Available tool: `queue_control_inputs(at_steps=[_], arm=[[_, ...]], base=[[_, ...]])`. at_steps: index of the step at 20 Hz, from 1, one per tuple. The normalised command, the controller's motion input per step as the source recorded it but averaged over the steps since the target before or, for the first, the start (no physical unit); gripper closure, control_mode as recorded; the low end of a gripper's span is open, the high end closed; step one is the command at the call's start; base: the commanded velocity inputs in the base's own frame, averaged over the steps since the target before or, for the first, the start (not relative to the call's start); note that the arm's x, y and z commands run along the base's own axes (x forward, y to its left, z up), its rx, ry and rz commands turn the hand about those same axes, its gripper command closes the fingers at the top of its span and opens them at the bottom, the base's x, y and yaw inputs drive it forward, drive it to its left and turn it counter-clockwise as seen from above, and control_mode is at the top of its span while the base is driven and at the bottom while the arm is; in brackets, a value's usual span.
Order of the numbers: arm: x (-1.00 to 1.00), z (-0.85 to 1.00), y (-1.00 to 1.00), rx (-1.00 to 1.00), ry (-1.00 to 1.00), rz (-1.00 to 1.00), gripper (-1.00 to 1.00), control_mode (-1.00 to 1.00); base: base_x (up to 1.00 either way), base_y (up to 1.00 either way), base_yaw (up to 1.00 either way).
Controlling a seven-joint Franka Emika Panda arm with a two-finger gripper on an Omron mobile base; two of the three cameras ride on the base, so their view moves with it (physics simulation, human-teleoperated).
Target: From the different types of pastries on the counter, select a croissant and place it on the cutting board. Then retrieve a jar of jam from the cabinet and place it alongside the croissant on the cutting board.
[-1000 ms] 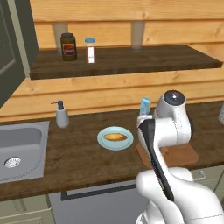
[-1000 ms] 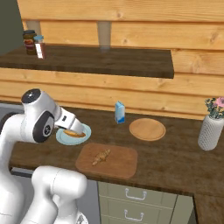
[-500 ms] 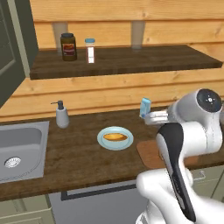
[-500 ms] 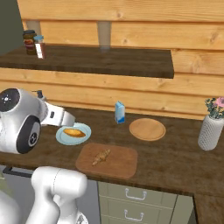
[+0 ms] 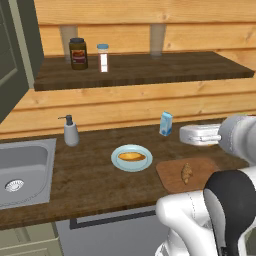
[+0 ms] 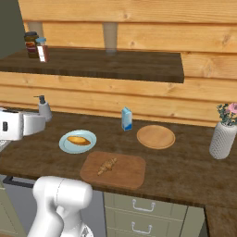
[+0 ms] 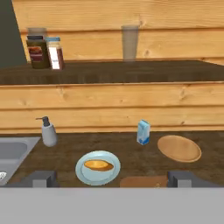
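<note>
The croissant (image 5: 186, 173) (image 6: 107, 166), small and golden-tan, lies loose on the reddish-brown cutting board (image 5: 172, 180) (image 6: 129, 173) near the counter's front edge. An oblong pastry (image 5: 131, 156) (image 6: 78, 140) (image 7: 98, 165) rests on a pale blue plate to the board's left. My gripper (image 7: 111, 181) is open, fingertips (image 7: 41, 178) set wide with nothing between them, pulled back above the counter (image 5: 90, 175) and facing the wall. The board's far edge (image 7: 144, 180) peeks in low in the hand view. A dark olive cabinet door (image 5: 15, 50) stands at the left. The jar of jam is on the wall shelf.
On the wall shelf (image 5: 150, 70) stand a tall dark jar (image 5: 77, 53) (image 7: 37, 51) and a white bottle (image 5: 103, 57). A blue carton (image 6: 126, 118), round wooden plate (image 6: 156, 137), soap dispenser (image 5: 70, 131), sink (image 5: 20, 170) and flower vase (image 6: 224, 136) share the counter.
The arm has swung back from over the cutting board and now sits lower and nearer the base. The croissant has stayed on the board. The jaws remain wide.
</note>
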Motion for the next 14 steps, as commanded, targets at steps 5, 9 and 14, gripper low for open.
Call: queue_control_inputs(at_steps=[5,9,14], arm=[[-1.00,-0.33,0.02,0.02,-0.68,0.00,-1.00,-1.00],[-1.00,-0.28,0.00,0.01,-0.59,0.01,-1.00,-1.00],[-0.36,-0.03,0.00,0.00,-0.21,0.00,-1.00,-1.00]], base=[[0.00,0.00,0.00],[0.00,0.00,0.00],[0.00,0.00,0.00]])
